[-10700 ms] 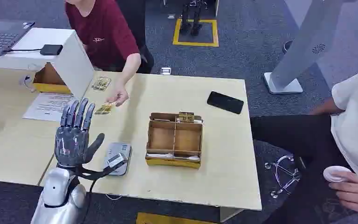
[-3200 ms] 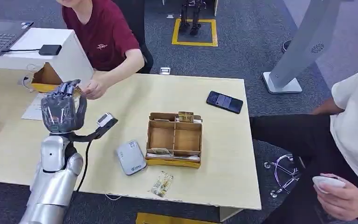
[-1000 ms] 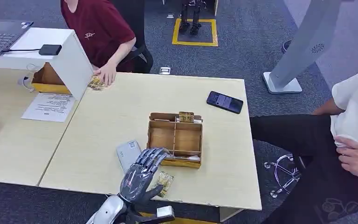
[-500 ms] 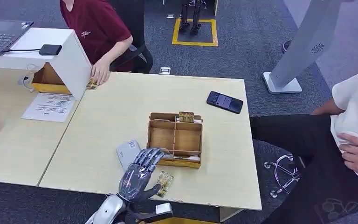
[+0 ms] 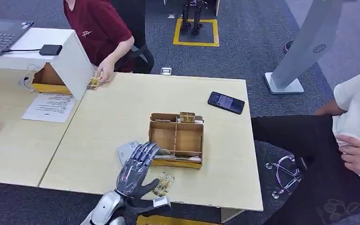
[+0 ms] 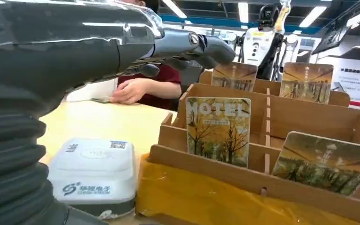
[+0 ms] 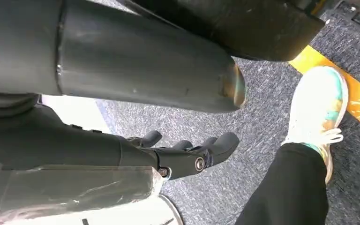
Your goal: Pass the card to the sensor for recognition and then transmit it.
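Observation:
A gold-patterned card (image 5: 163, 183) lies flat on the table near its front edge. Just left of it hovers my left hand (image 5: 135, 171), fingers stretched out and apart, holding nothing; its thumb lies close beside the card. The fingers (image 6: 192, 44) reach over the white sensor box (image 5: 126, 151), which the left wrist view shows close up as a white sensor box (image 6: 93, 172). My right hand (image 7: 187, 152) hangs by my side above the grey floor, fingers loosely extended and empty.
A wooden card box (image 5: 176, 139) stands right of the sensor, with several cards (image 6: 219, 129) upright in it. A black phone (image 5: 226, 102) lies at the back right. A person in red (image 5: 101, 23) touches a card (image 5: 93, 83) at the back left. Another person (image 5: 356, 131) sits at the right.
My left hand came down from a raised pose to the table front, then slid slightly left over the sensor. The person's hand at the back shifted by their card.

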